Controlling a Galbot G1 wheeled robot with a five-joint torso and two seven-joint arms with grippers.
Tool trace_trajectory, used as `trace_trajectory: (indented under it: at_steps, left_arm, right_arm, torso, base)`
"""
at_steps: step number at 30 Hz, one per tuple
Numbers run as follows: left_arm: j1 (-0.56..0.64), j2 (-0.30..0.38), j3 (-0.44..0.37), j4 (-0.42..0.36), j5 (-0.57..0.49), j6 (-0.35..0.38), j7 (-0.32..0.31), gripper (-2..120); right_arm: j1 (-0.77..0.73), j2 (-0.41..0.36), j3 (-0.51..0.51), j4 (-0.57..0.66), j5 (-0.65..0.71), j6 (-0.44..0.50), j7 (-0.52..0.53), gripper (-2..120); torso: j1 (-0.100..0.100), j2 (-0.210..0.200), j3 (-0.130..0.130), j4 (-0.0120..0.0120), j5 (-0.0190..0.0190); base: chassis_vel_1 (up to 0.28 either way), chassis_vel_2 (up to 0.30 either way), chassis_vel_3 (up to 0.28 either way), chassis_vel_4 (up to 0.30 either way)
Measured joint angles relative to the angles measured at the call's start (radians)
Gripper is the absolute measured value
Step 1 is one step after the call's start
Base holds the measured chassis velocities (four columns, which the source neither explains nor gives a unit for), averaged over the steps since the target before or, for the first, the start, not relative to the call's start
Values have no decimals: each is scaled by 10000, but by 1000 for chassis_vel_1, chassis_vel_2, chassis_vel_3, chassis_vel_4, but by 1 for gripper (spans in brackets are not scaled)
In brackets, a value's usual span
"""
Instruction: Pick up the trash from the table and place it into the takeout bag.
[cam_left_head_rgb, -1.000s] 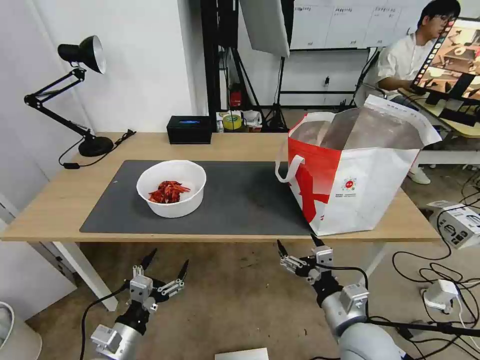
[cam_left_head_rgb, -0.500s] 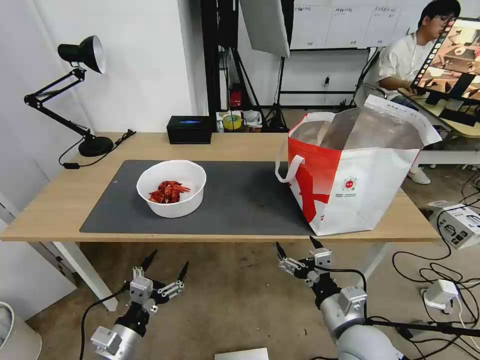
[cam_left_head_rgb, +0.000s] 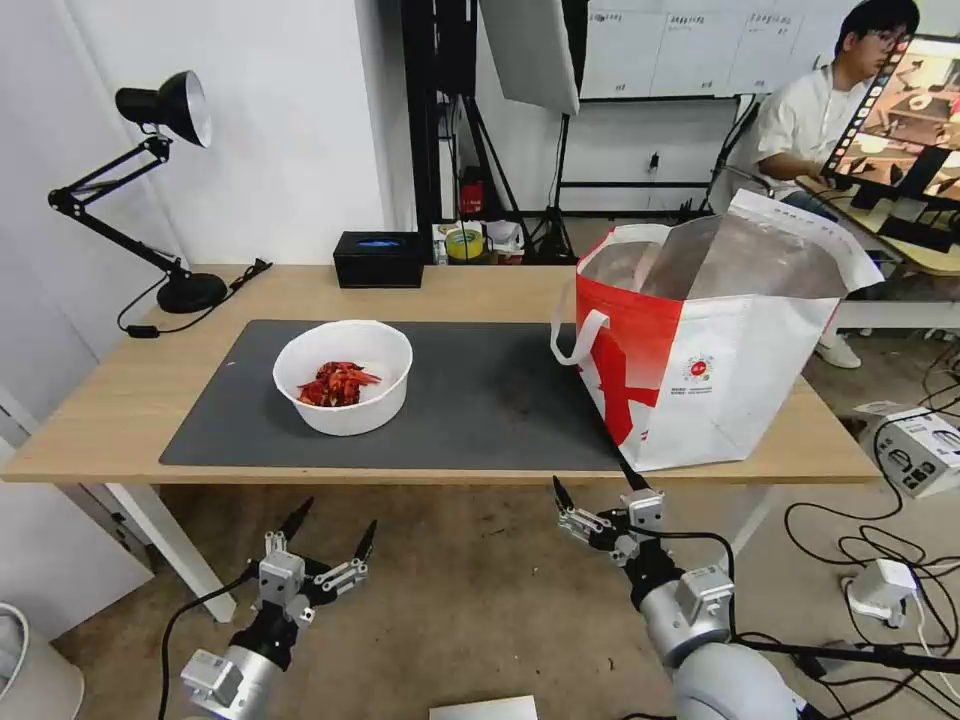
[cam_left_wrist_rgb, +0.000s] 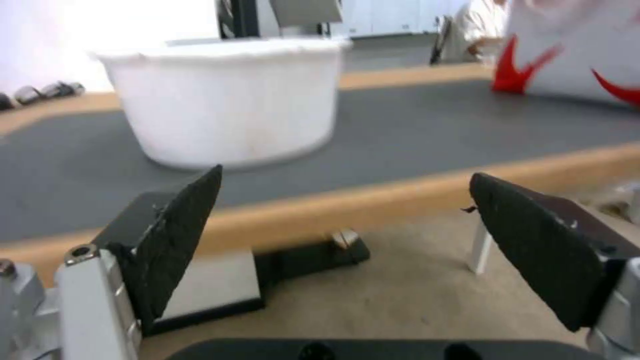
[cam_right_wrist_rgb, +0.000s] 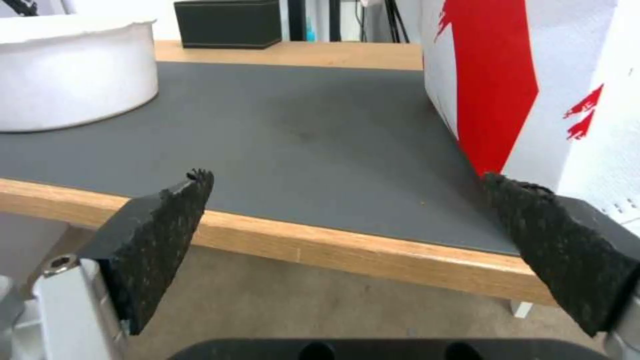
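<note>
Head view shows the long light-wood table (cam_left_head_rgb: 100, 420) with its dark grey mat (cam_left_head_rgb: 480, 400); on the mat's left half sits the white bowl (cam_left_head_rgb: 343, 376) holding red crayfish shells (cam_left_head_rgb: 336, 384); at the right end stands the tall red-and-white takeout bag (cam_left_head_rgb: 700, 350), mouth open, foil lining showing, one white loop handle hanging toward the bowl; bowl and bag are well apart. A black box (cam_left_head_rgb: 379, 259) rests at the far edge; a black desk lamp (cam_left_head_rgb: 150, 190) stands at the far left corner. Below the near edge, the left gripper (cam_left_head_rgb: 330, 532) hangs with fingers spread, empty; the right gripper (cam_left_head_rgb: 590, 480) sits just under the bag's near corner, fingers likewise parted, holding nothing.
</note>
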Motion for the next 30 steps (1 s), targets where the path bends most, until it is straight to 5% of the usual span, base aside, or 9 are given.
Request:
trace_trajectory:
  at_steps: [15, 22, 30]
  left_arm:
    - [-2113, 2519, -219, -826, -2818, 2779, -2064, 100]
    - [-3898, 4292, 251, -449, -5697, 4150, -2979, 100]
    - [-4657, 5378, 186, 60, -7680, 5128, -3352, 100]
  right_arm:
    - [2, -3, 1, 0, 1, 0, -2, 100]
    - [2, -3, 2, 5, 7, 1, -5, 100]
    - [3, -3, 2, 6, 11, 1, -6, 100]
  torso:
    - [0, -1, 0, 0, -1]
    - [2, 0, 0, -3, -2]
    - [1, 1, 0, 2, 2]
  base:
    - [0, 0, 0, 0]
    - [0, 0, 0, 0]
    - [0, 0, 0, 0]
